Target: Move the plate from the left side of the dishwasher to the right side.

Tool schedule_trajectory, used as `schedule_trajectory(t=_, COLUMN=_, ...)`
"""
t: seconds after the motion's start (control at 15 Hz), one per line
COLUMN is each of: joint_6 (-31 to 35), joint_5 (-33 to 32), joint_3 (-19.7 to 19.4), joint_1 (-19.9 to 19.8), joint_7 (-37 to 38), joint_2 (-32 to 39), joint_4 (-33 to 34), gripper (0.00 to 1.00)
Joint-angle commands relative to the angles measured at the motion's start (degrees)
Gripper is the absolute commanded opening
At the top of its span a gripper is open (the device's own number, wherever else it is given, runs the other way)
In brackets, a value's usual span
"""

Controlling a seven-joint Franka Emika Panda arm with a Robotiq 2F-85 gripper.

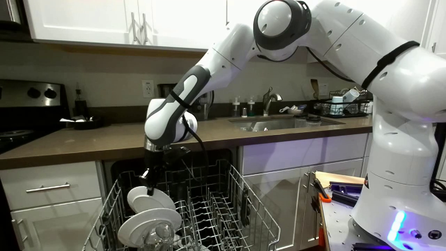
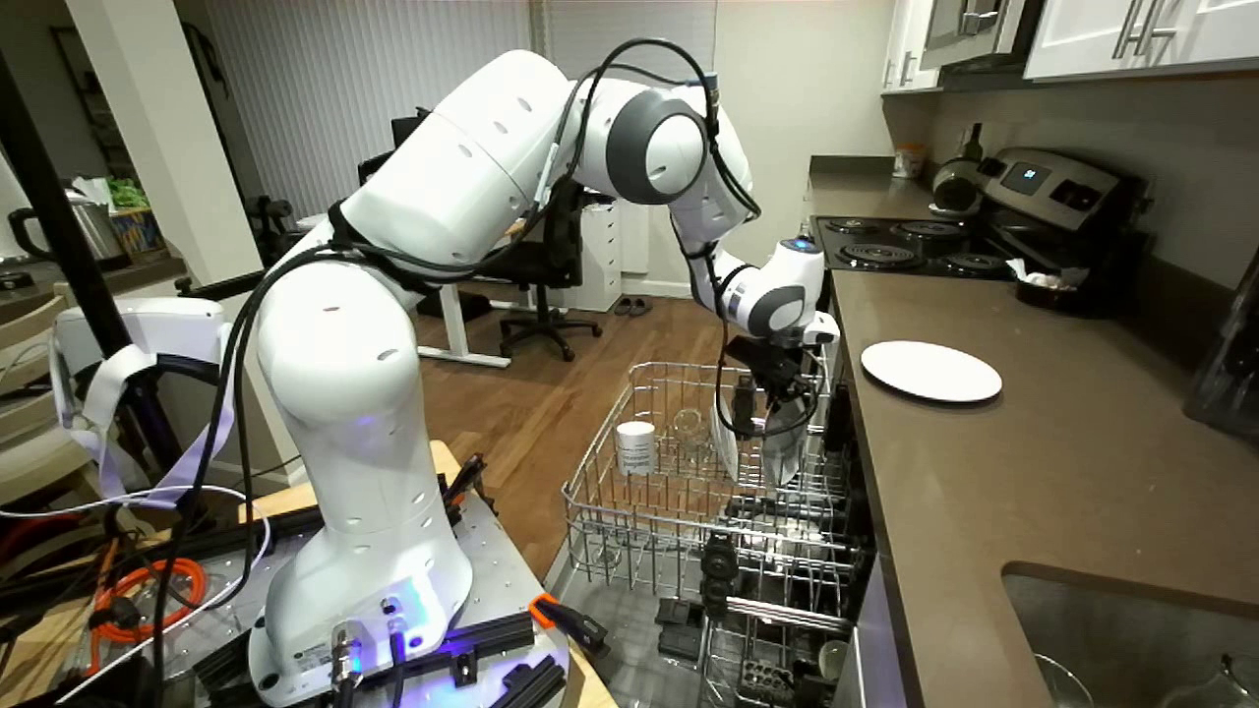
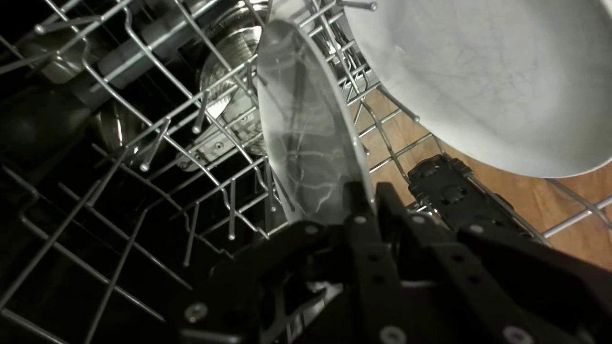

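Within the claw [image 3: 370,193]: plate [image 3: 311,129] (edge pinched).

In the wrist view, the edge cuts off my gripper [image 3: 368,193] and the wider dish [image 3: 483,83]. In an exterior view that dish, on the near side, hides part of the plate [image 1: 154,202]. The white mug [image 2: 635,449] has print too small for me to read.

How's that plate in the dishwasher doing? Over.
Gripper shut on the plate by its rim. Plate tilted in the dishwasher rack, not yet on the right side. Wider white dish close beside it, might crowd the lift.
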Motion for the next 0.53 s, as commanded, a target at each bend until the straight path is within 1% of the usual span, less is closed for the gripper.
schedule_trajectory(t=0.0, joint_6=-4.4, joint_5=0.72, joint_3=1.0, joint_1=-0.65, joint_7=-2.04, joint_2=-1.94, joint_4=0.24, gripper=0.02)
schedule_trajectory(t=0.47, joint_6=-14.58, joint_5=0.73, joint_3=0.66, joint_1=-0.95, joint_7=-5.16, joint_2=-4.5, joint_4=2.87, gripper=0.01)
